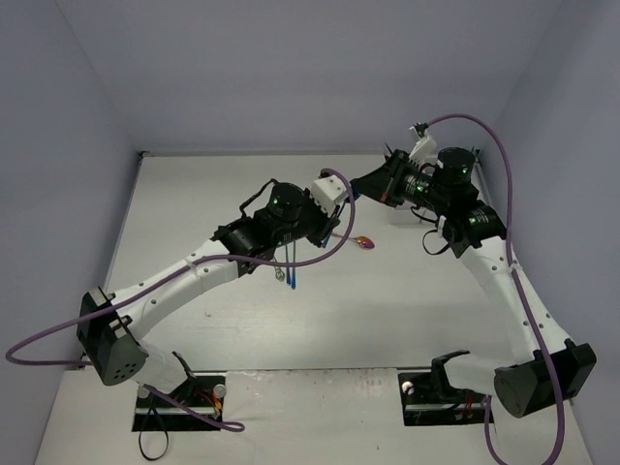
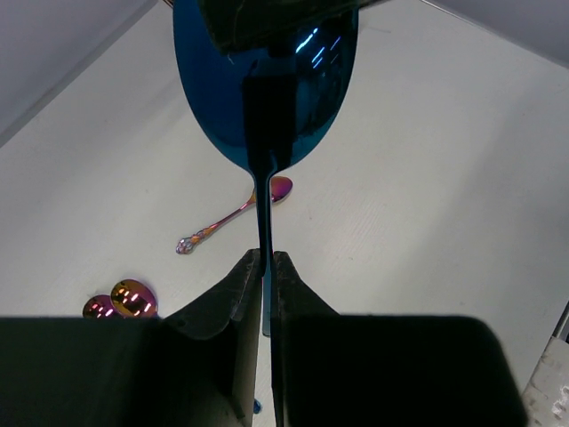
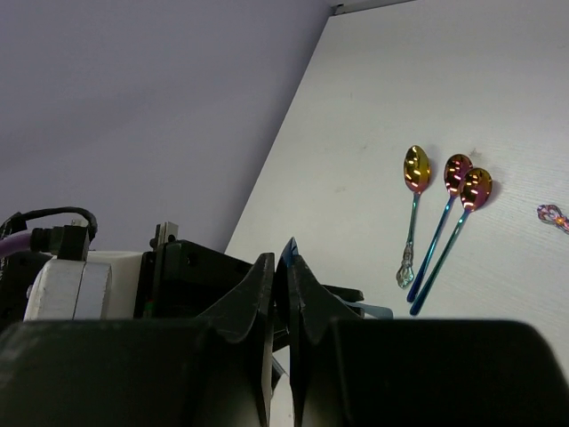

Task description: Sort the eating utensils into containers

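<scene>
Barely begun | left tool (image 2: pixel 266 258), right tool (image 3: pixel 280 262) both clenched on blue spoon (image 2: pixel 209 107) | four spoons (image 3: pixel 457 169) loose on tabletop (image 3: pixel 400 80) | one container visible

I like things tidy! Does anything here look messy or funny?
Nothing is broken or spilled. Three spoons lie loose on the table, bunched at different angles. One pink spoon lies alone, and the left end effector holds a blue spoon.

On the table (image 1: pixel 242 329) we find three spoons (image 3: pixel 456 173) lying side by side, partly beneath the left arm (image 1: pixel 194 276); a lone spoon (image 1: pixel 365 242) lies to their right, and a fifth spoon (image 2: pixel 267 89) sits pinched in the left gripper (image 2: pixel 266 260) above the table.
</scene>
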